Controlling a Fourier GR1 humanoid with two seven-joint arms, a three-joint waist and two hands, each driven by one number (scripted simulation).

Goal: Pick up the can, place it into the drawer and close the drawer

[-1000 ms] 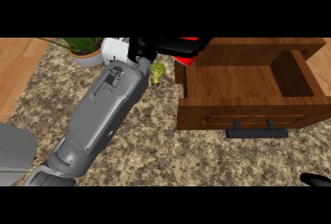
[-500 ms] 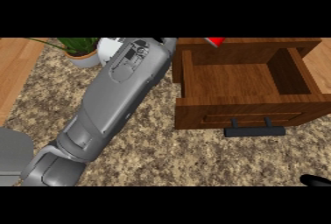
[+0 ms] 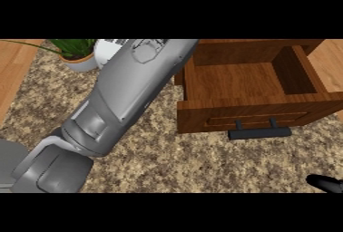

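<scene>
My left forearm (image 3: pixel 127 95) runs from the lower left up to the top edge, just left of the open wooden drawer (image 3: pixel 201 111). Its hand is past the top of the view and does not show. No can is visible anywhere. The drawer's inside (image 3: pixel 234 79) shows bare wood, and its dark handle (image 3: pixel 260 132) sticks out from the front panel. A small black part of my right hand (image 3: pixel 325 183) shows at the lower right corner, well short of the drawer.
A potted green plant (image 3: pixel 79 56) stands at the top left, beside a white object (image 3: pixel 110 46) partly hidden by the forearm. The counter (image 3: pixel 201 163) has a speckled brown top. A wooden strip (image 3: pixel 13 77) borders it on the left.
The left arm has swung up and to the right. Its hand and the red can it held have passed out of view at the top. The right hand has not moved.
</scene>
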